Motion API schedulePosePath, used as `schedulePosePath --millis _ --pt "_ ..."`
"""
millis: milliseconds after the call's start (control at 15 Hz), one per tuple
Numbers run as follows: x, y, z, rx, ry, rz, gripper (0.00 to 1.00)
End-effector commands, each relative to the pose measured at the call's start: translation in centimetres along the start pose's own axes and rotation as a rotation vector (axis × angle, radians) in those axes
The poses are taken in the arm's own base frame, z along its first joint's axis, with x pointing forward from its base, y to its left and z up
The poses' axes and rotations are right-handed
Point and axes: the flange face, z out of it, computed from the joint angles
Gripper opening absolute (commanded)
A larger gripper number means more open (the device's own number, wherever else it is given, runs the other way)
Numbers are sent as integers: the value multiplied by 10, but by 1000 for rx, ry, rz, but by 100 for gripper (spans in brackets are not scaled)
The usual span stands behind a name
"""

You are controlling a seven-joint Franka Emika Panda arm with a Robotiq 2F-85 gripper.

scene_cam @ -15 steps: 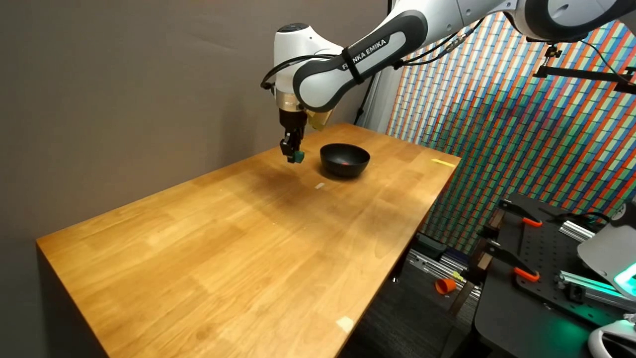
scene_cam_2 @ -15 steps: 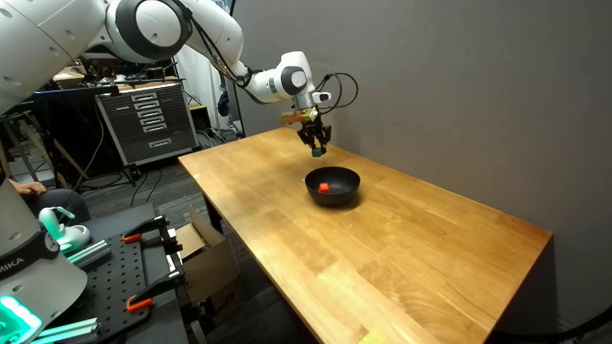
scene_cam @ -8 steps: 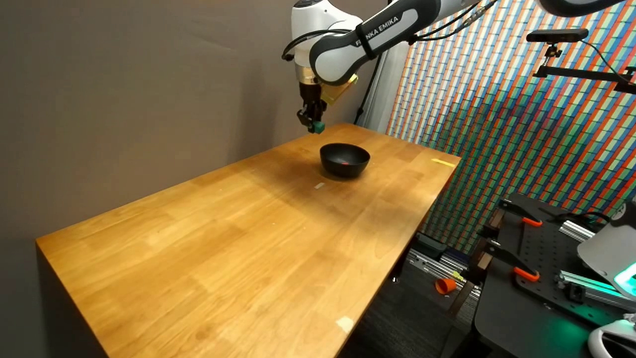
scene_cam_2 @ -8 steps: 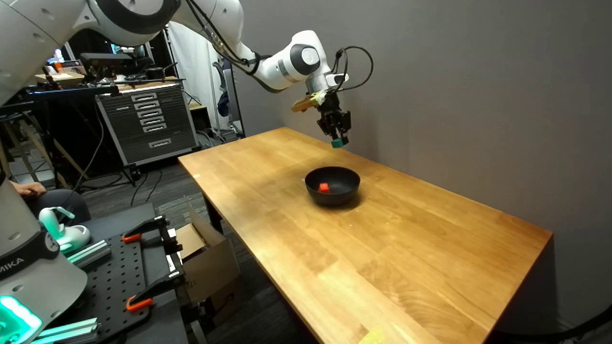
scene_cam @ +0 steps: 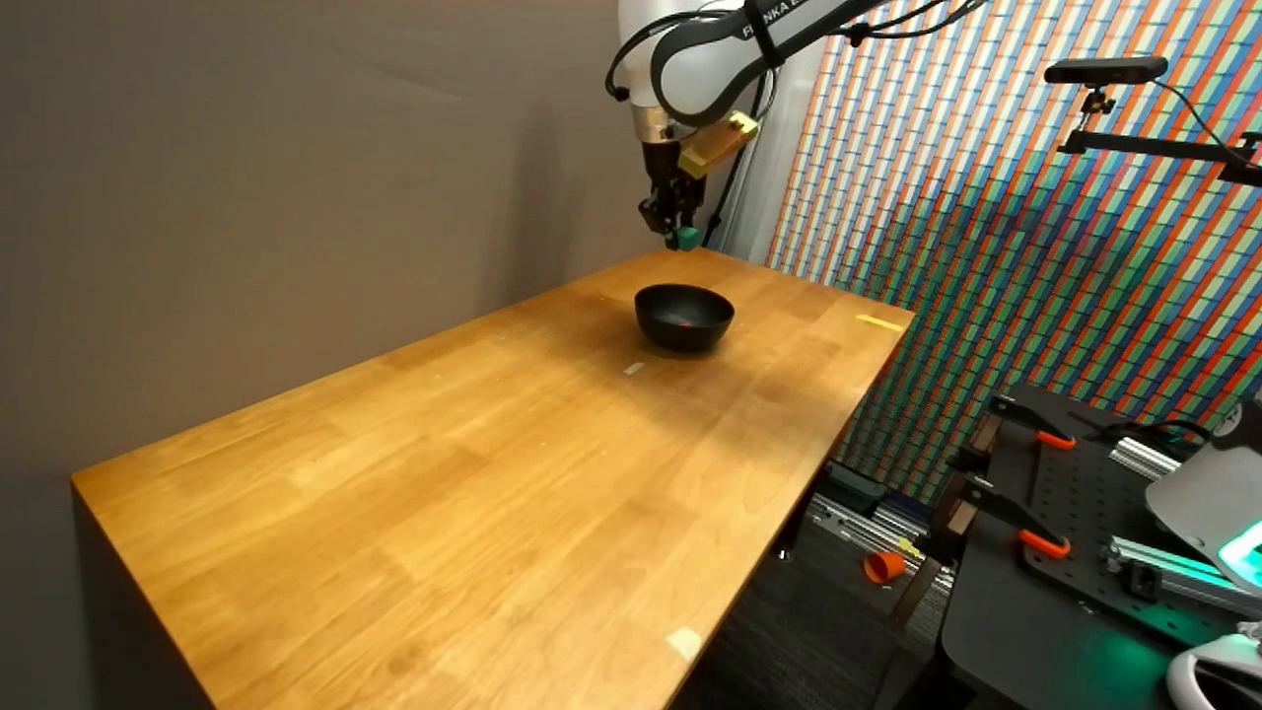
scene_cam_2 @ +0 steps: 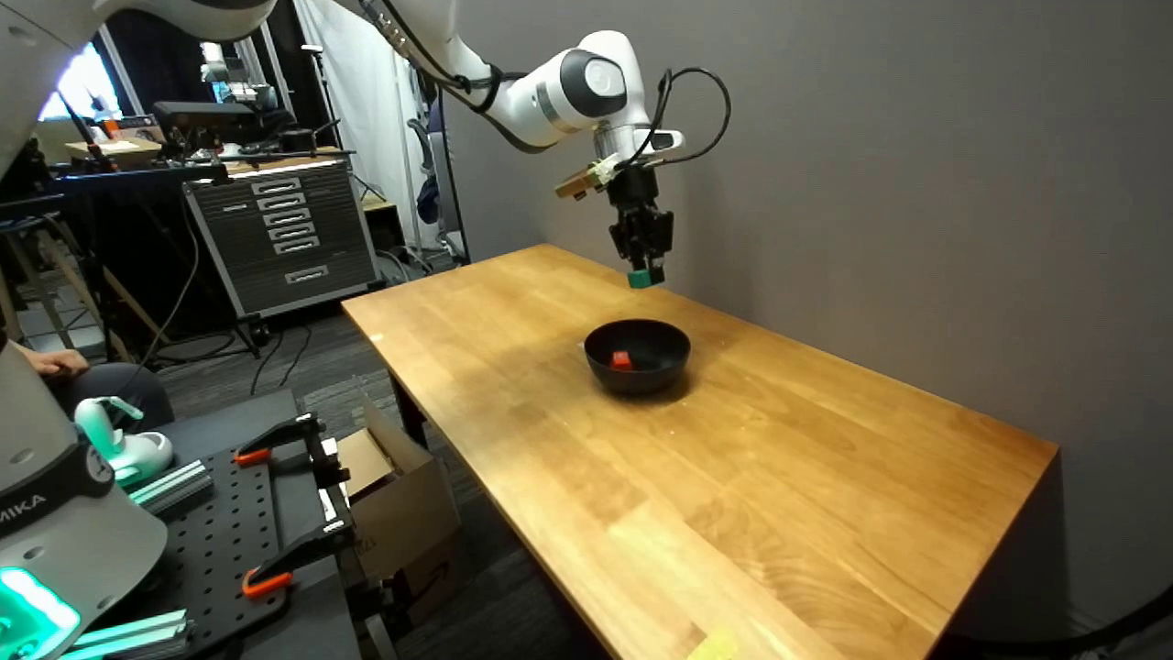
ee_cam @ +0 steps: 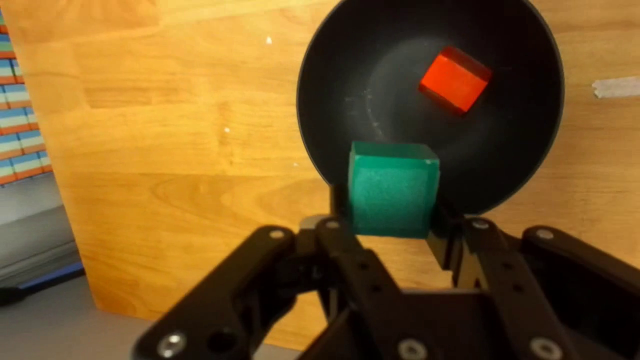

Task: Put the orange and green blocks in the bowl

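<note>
Where the green block (ee_cam: 394,195) hangs: off the table (ee_cam: 150,210), above the bowl (ee_cam: 522,120) with a gap beneath; in both exterior views it stands at twelve o'clock of the bowl, and in the wrist view at about seven o'clock, its outline crossing the bowl's edge

Gripper (ee_cam: 392,210): pinching the green block by its nine and three o'clock faces as the wrist view has it; the hold looks square, though how much of each face is gripped cannot be told

Orange block (ee_cam: 455,82): lying inside the bowl, a little towards two o'clock from the middle in the wrist view; that half of the task looks done

Green block's step: the carry, by my judgement close to its end, with the lowering and release not yet done

Bowl's next call: bring the green block down over the opening, perhaps with a slight shift towards one o'clock in the wrist view, then spread the gripper once the block is low inside

Bowl's edge: the likely trouble spot; a release from high up, or too far to the seven o'clock side, could send the green block off it and onto the table
</note>
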Motion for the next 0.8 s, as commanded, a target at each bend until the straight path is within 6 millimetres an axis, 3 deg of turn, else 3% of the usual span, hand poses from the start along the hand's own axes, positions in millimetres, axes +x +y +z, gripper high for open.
schedulePosePath --millis 0,267,533,733 --pt "-15 19 -8 67 -22 10 72" --pt "-25 24 -9 143 -27 -17 100" --pt "-57 41 -17 279 -81 -65 100" --pt "-97 74 -17 344 -133 -64 100"
